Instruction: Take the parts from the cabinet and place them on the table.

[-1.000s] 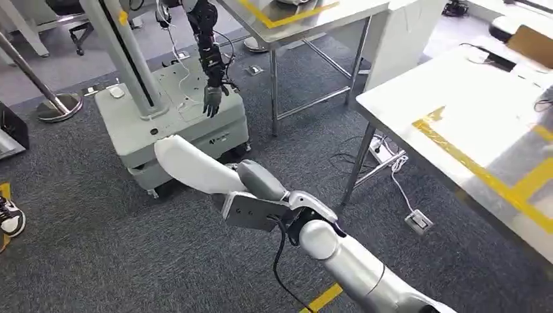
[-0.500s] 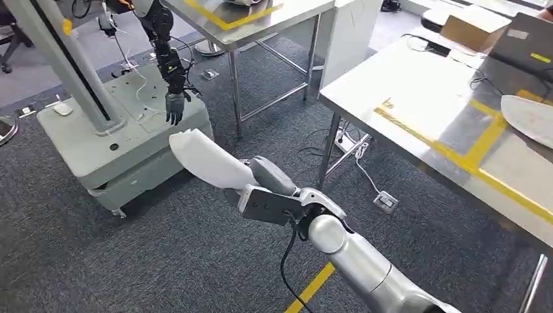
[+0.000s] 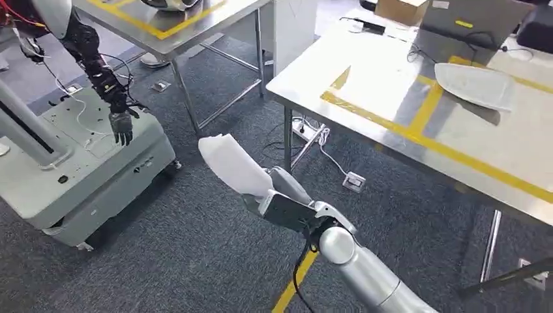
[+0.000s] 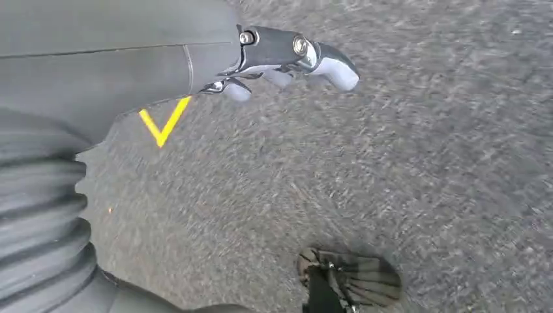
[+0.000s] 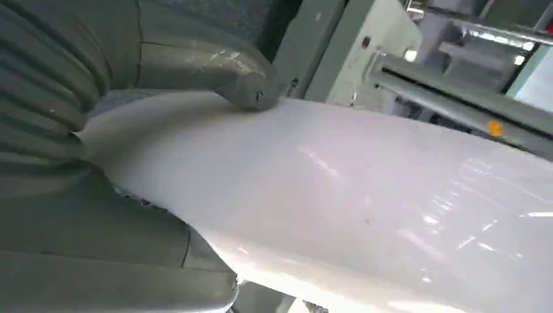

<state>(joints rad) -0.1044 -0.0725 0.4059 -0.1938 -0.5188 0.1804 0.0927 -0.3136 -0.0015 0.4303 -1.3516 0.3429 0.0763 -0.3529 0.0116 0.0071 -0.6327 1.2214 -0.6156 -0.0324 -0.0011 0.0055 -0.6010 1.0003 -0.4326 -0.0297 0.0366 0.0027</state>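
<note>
My right hand [image 3: 282, 203] grips a long white curved part [image 3: 229, 162] by its near end and holds it out over the grey carpet, left of the steel table [image 3: 381, 81] marked with yellow tape. In the right wrist view the white part [image 5: 365, 202] spans the picture and my thumb [image 5: 215, 72] presses on it. A second white part [image 3: 478, 85] lies on the table's far right. My left hand [image 4: 280, 55] hangs over the carpet with nothing in it, fingers loosely extended.
Another robot's grey wheeled base [image 3: 72, 169] stands at the left, its dark arm and hand [image 3: 122, 127] hanging over it. A second steel table [image 3: 169, 29] stands behind. A cardboard box [image 3: 404, 8] and a grey case [image 3: 469, 23] sit at the table's far edge. Cables lie under the table.
The camera has turned right: the taped table has come further into view and the other robot's base has slid left. My right hand still holds the white part.
</note>
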